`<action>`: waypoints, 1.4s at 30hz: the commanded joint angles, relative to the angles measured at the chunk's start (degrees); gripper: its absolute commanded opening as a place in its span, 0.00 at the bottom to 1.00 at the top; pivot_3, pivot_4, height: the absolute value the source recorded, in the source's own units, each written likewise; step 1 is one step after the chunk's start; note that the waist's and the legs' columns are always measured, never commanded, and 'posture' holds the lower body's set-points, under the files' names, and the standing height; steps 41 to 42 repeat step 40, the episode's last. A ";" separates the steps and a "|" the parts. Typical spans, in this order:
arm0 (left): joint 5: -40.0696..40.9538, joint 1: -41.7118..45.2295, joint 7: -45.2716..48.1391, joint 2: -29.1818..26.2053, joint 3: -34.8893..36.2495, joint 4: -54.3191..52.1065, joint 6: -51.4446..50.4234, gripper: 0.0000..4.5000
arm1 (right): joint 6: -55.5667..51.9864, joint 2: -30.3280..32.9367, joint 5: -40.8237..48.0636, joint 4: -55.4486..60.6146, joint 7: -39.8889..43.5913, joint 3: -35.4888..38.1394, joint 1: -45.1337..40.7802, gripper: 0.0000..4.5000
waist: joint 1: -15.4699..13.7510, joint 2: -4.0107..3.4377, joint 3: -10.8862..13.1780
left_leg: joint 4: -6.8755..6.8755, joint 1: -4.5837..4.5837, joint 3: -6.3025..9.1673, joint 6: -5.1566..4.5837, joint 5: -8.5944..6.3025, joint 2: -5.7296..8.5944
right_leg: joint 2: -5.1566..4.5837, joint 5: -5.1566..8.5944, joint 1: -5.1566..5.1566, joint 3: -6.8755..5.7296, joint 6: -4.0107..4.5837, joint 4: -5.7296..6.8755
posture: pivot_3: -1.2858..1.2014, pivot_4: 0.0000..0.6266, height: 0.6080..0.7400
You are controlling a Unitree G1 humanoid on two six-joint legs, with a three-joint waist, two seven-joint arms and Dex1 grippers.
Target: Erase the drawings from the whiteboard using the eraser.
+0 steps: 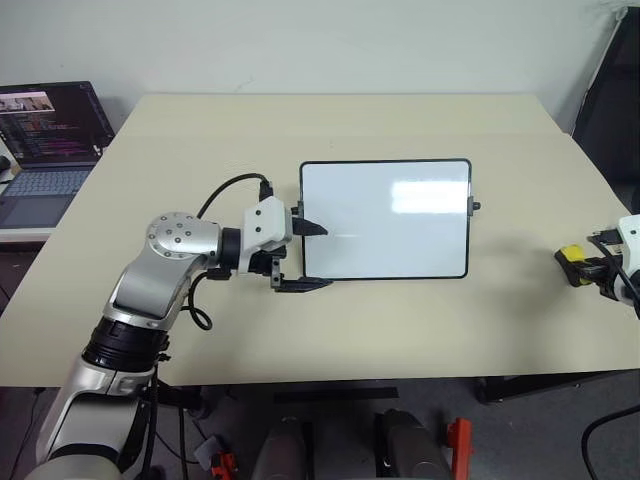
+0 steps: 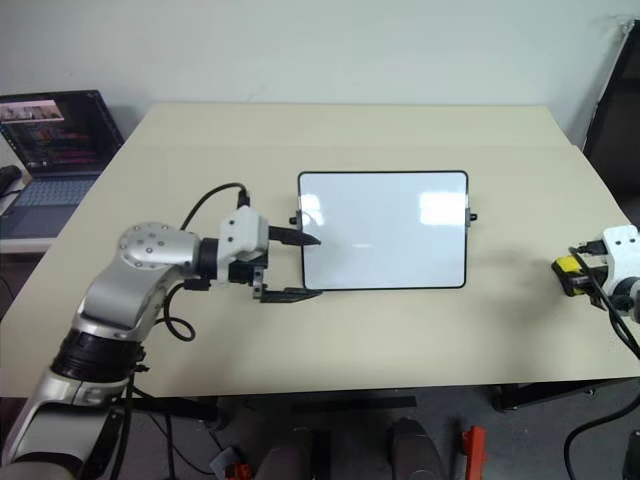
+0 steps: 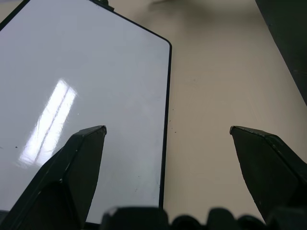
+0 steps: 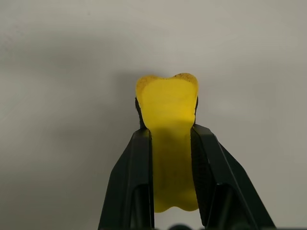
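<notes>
Glossy and white, the whiteboard (image 1: 385, 218) at the table's (image 1: 330, 330) centre shows you no drawings, so erasing looks done. Your left gripper (image 1: 303, 257) straddles its near-left corner, jaws spread. Your right gripper (image 4: 170, 136), at the table's right edge, pinches the yellow eraser (image 4: 168, 103), not yet set down.

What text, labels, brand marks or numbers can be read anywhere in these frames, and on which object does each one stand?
None can be read.
Open dark-screened laptop beside the table: coloured lines of text on its screen, too small to read.
Glossy white rectangular whiteboard with thin black frame: no writing visible on it.
Small bright yellow eraser block pinched in the right gripper: no label visible.
Beige table: no markings.
</notes>
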State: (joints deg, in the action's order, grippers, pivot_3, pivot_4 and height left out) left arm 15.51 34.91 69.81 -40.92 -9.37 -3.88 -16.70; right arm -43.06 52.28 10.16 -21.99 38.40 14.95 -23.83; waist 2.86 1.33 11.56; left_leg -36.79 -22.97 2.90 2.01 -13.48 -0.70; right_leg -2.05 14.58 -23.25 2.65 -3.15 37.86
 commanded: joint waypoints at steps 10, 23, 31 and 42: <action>-0.81 0.03 -2.18 -2.43 4.08 1.28 2.29 1.00 | 0.06 2.34 0.07 3.65 -1.09 0.62 -4.76 0.99 | 0.08 0.00 0.00 | -0.01 0.01 0.00 0.00 0.00 0.00 | 0.00 0.00 0.00 0.00 0.00 0.04 | 0.52 0.24 1.00; -13.89 2.49 -44.56 11.56 12.86 27.47 11.21 1.00 | 29.86 -16.85 2.40 1.86 -7.83 4.07 0.32 0.99 | -1.08 0.07 -0.04 | -0.13 -0.04 0.08 0.01 0.00 0.09 | -0.12 -0.10 0.02 -0.06 -0.10 0.09 | 0.52 0.24 1.00; -16.31 -2.65 -56.53 21.65 12.88 34.63 20.74 1.00 | 39.62 -24.80 4.84 -4.50 -9.36 4.19 -0.04 0.99 | -1.00 0.07 -0.05 | -0.12 0.01 0.08 0.02 0.01 0.10 | -0.15 -0.14 0.03 -0.06 -0.09 0.14 | 0.52 0.24 1.00; -17.58 -1.26 -60.85 26.51 11.65 42.58 25.80 1.00 | 44.25 -29.78 3.85 -7.95 -11.98 1.83 -0.96 0.99 | -1.23 -0.01 -0.14 | -0.15 0.09 0.07 0.05 0.02 0.12 | -0.14 -0.19 0.10 -0.05 -0.09 0.20 | 0.52 0.24 1.00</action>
